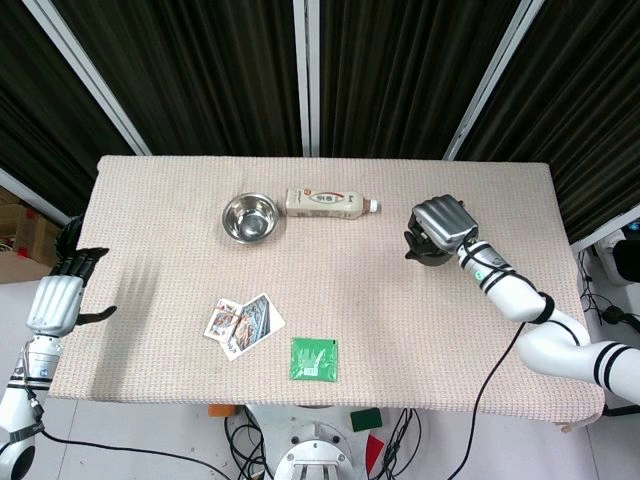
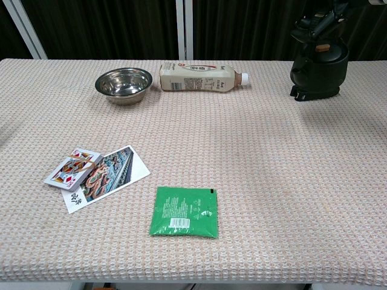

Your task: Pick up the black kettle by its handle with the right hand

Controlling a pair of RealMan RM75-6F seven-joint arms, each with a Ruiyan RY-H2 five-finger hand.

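Several near items: flat green foil sachet (image 2: 184, 211) lies closest to the robot; beside it to the left, a banded deck of playing cards (image 2: 95, 174) lies face up, overlapping a picture card.
Middle of table: bare stretch of woven beige tablecloth (image 2: 254, 157), leaving room around the far items.
Far row: round stainless steel bowl (image 2: 124, 85) stands upright, and just beside it a cream plastic bottle (image 2: 199, 78) lies on its side, cap pointing towards the kettle.
Task object: squat black kettle (image 2: 318, 70) sits at the far right, well apart from the bottle.
Right hand (image 1: 444, 223): over the kettle's top, fingers seemingly curled about the handle; a firm hold I cannot confirm, as the hand hides it.
Left hand (image 1: 58, 297): off the table's left edge, fingers spread, holding nothing, likely parked clear.
Judgement: lift looks barely begun.
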